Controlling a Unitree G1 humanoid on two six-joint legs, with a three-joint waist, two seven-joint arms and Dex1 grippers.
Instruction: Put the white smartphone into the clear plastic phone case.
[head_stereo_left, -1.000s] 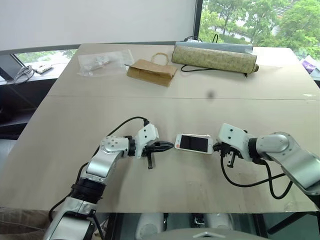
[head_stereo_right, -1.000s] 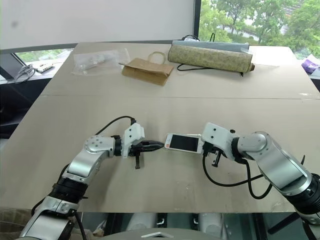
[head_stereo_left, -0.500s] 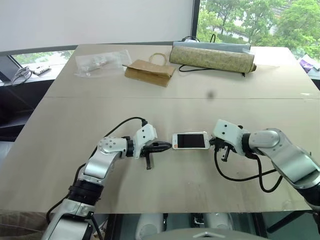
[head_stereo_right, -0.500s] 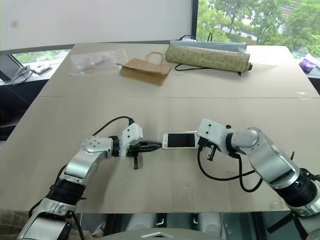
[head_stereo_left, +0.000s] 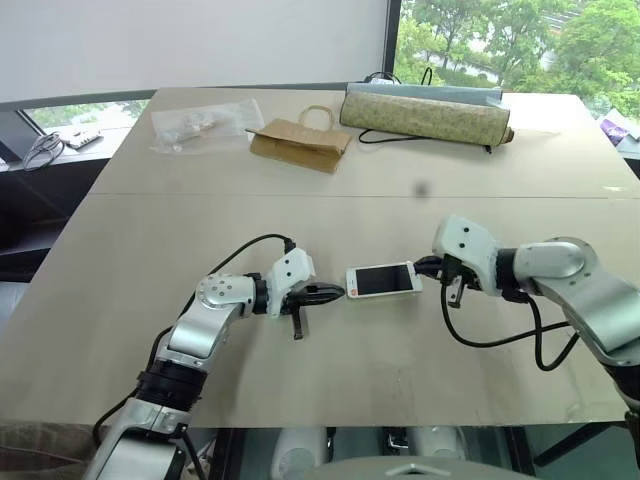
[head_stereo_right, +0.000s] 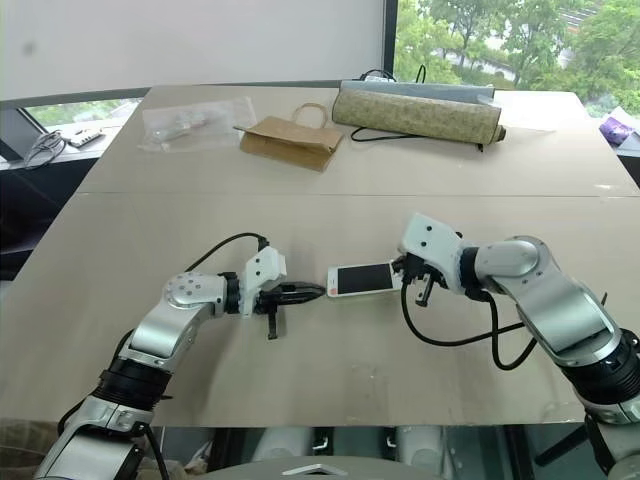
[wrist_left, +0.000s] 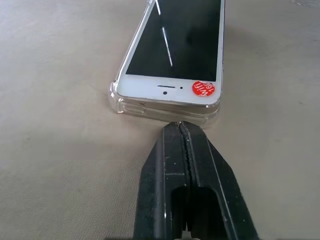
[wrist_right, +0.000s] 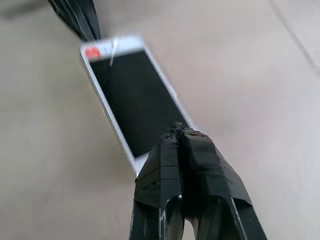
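The white smartphone (wrist_left: 175, 45) lies screen up near the middle of the table (head_stereo_left: 300, 380), a red sticker on its left end. It sits in the clear plastic phone case (wrist_left: 117, 95), whose rim shows along one long side and around that end. My left gripper (wrist_left: 181, 125) is shut, its tips against the case's end. In the head views it lies low on the table, left of the phone (head_stereo_left: 383, 280). My right gripper (wrist_right: 179, 131) is also shut, its tips over the phone's opposite end, and it comes in from the right (head_stereo_left: 430, 268).
At the far side lie a clear crinkled plastic bag (head_stereo_left: 205, 122), a brown paper bag (head_stereo_left: 300, 143) and a rolled mat (head_stereo_left: 428, 115) with a black cable. A seam crosses the table behind the phone. The table's front edge runs just below both arms.
My right gripper has risen a little and tilted more steeply over the phone's right end. The phone has swung slightly, right end toward the far side. The left gripper has stayed put.
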